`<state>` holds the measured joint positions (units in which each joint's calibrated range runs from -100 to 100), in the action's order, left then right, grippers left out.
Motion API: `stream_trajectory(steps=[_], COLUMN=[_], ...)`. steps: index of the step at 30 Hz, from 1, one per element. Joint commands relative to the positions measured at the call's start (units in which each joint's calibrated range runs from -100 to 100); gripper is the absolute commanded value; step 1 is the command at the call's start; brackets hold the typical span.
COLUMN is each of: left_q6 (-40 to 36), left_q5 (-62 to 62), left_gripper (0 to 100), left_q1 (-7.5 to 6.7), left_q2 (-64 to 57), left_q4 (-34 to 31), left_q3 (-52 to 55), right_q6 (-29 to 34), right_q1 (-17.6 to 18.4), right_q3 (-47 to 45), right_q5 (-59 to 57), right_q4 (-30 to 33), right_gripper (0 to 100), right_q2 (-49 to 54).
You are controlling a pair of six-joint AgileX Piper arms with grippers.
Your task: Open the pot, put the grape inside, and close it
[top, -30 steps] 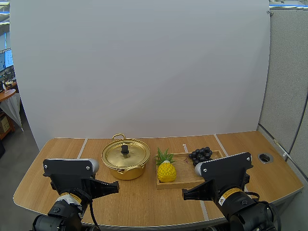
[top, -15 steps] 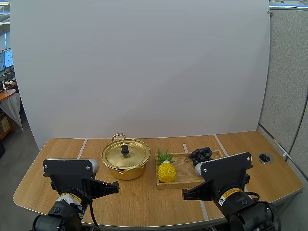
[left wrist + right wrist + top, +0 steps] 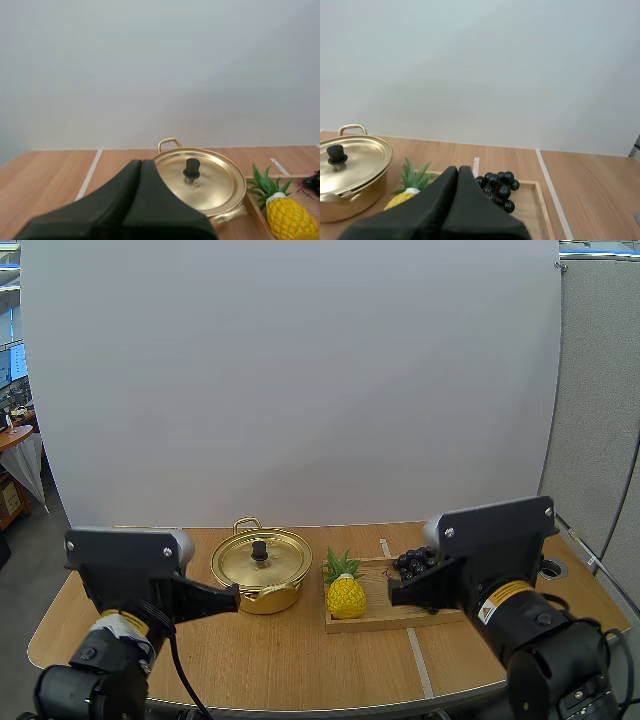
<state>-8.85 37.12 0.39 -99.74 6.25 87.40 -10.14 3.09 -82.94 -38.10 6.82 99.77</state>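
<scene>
A golden pot (image 3: 261, 569) stands left of centre on the table, its lid (image 3: 202, 175) on and topped by a black knob (image 3: 191, 168). A bunch of dark grapes (image 3: 417, 561) lies at the back right of a wooden tray (image 3: 380, 617); the grapes (image 3: 499, 188) also lie just past my right fingers. My left gripper (image 3: 232, 595) is shut, its tip level with the pot's left side and short of it. Raised over the tray's right part, my right gripper (image 3: 396, 592) is shut too. Both grippers (image 3: 141, 164) (image 3: 458, 170) show as single dark wedges with nothing held.
A yellow pineapple (image 3: 345, 590) stands on the tray's left end, between the pot and the grapes. A round grommet hole (image 3: 551, 567) sits near the table's right edge. White tape lines (image 3: 171, 547) run across the tabletop.
Both arms have lifted and moved forward from the table's front edge. The right gripper now hangs over the tray near the grapes; the left has come closer to the pot.
</scene>
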Motion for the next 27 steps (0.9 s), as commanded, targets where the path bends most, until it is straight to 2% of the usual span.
stream_trajectory(steps=[1, 7, 10, 20, 27], left_q6=[3.89, 4.55, 4.55, 5.27, 5.27], left_q5=[-0.44, 0.15, 5.38, 32.54, 38.46], left_gripper=[0, 0, 0, 0, 0], left_q1=[0.04, 0.04, 0.04, 0.04, 0.04], left_q2=[-0.26, -0.26, -0.26, -0.26, -0.26], left_q4=[-0.60, -0.60, -0.60, -0.60, -0.48], left_q3=[-5.60, -11.81, -15.64, -28.46, -31.42], right_q6=[-0.01, -0.01, -0.01, -0.01, -0.01], right_q1=[-0.17, -0.17, -0.17, -0.17, -0.17], right_q3=[2.18, 7.09, 10.20, 22.44, 25.65], right_q5=[0.37, -1.64, -5.77, -33.33, -47.88], right_q4=[0.31, 0.31, 0.31, 0.31, 0.31], right_gripper=[0, 0, 0, 0, 0], right_q2=[0.23, 0.23, 0.23, 0.23, 0.23])
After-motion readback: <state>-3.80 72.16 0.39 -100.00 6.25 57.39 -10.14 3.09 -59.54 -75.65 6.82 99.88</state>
